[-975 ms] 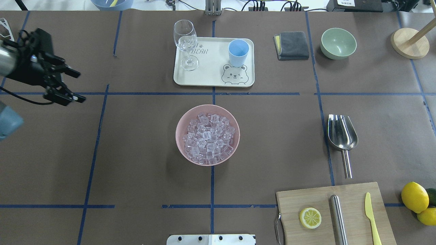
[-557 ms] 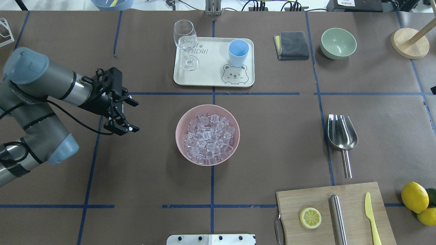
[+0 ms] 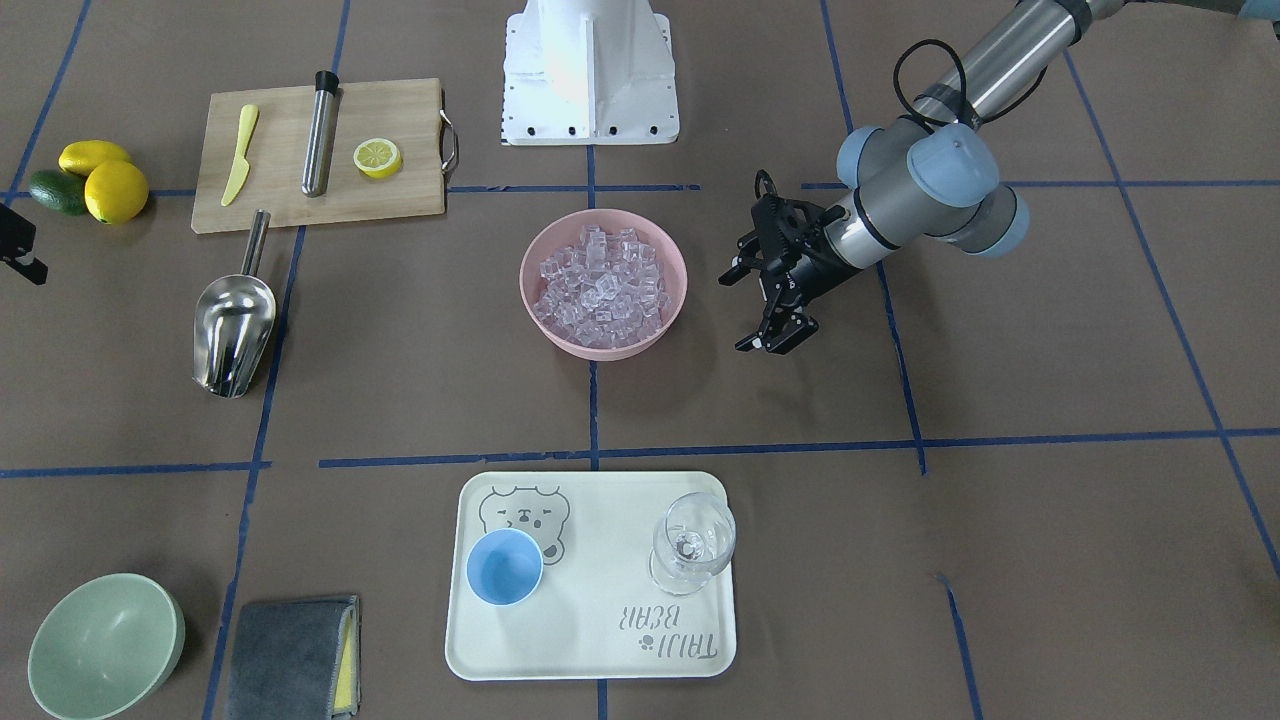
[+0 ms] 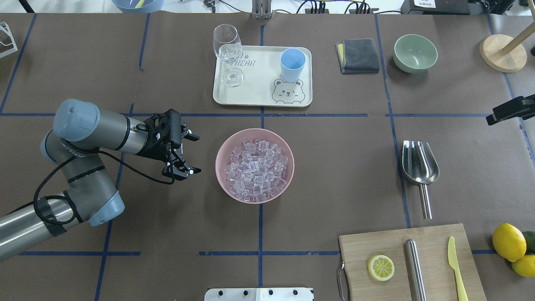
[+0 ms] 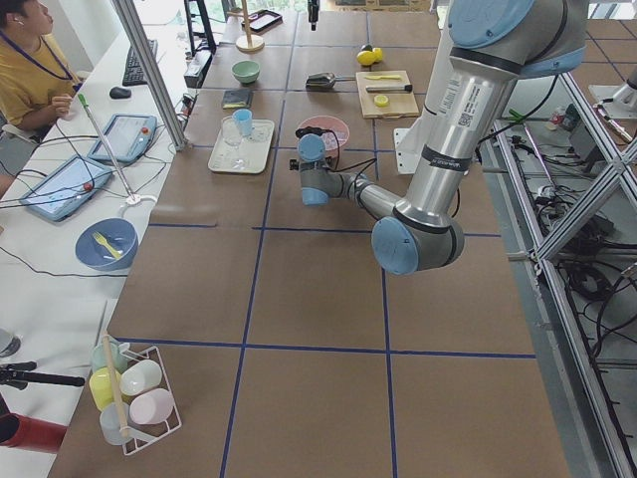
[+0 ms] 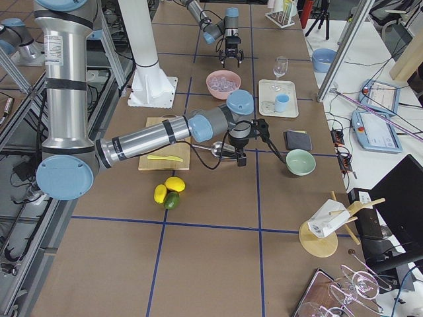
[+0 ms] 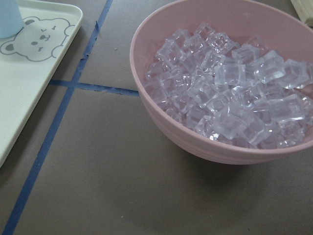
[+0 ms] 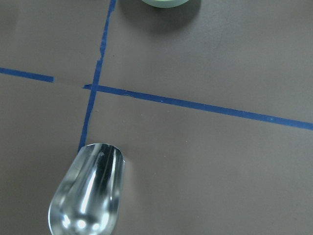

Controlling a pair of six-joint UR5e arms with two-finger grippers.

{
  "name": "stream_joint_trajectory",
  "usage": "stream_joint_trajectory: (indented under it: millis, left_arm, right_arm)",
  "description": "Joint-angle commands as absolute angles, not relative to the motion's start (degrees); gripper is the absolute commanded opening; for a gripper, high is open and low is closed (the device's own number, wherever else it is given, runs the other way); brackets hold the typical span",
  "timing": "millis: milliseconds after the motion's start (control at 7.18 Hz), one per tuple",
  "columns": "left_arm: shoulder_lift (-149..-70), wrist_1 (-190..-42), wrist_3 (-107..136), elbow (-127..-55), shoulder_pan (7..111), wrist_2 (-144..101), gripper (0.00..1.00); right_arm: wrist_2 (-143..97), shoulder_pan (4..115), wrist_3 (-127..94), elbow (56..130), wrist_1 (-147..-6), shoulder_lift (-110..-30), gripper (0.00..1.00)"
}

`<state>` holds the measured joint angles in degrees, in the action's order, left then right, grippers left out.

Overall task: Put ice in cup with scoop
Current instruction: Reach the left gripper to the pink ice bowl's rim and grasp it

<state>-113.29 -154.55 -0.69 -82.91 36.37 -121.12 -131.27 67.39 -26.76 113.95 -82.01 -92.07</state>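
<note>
Overhead, my left gripper [image 4: 195,154] hangs with jaws apart beside the bowl [image 4: 217,165] of ice [image 4: 255,167]; the cup [image 4: 292,63] stands on the tray [image 4: 259,90]. The right-side view shows my right gripper [image 6: 242,157] near the scoop [image 4: 420,163], but overhead catches just a sliver of it; its jaws are open.

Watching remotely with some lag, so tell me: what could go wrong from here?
1. The open left gripper hangs close to the pink bowl, where the ice is heaped near the rim; a nudge could spill cubes.
2. The scoop lies flat with a thin rod handle near the cutting board; a grasp there may slip or clip the board.
3. The cup shares the tray with a stemmed glass; a wide pour might knock it over.
</note>
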Motion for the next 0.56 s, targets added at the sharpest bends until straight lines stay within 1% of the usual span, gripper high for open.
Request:
stream_joint_trajectory:
  millis: [0,279,418]
  left_arm:
    - [-113.7,-155.9,-0.3,-82.3,35.7,-120.4,0.99]
    - [-113.7,-156.0,-0.2,-82.3,35.7,-120.4,0.99]
    - [-113.7,-156.1,-0.2,-82.3,35.7,-120.4,0.99]
  right_arm:
    - [-127.2,58.8,-43.6,115.2,-70.7,-94.6,1.0]
    - [-118.1,47.7,-57.0,120.9,-69.9,-99.5,1.0]
    - [-115.5,42.2,-63.6,121.3,-69.9,-99.7,1.0]
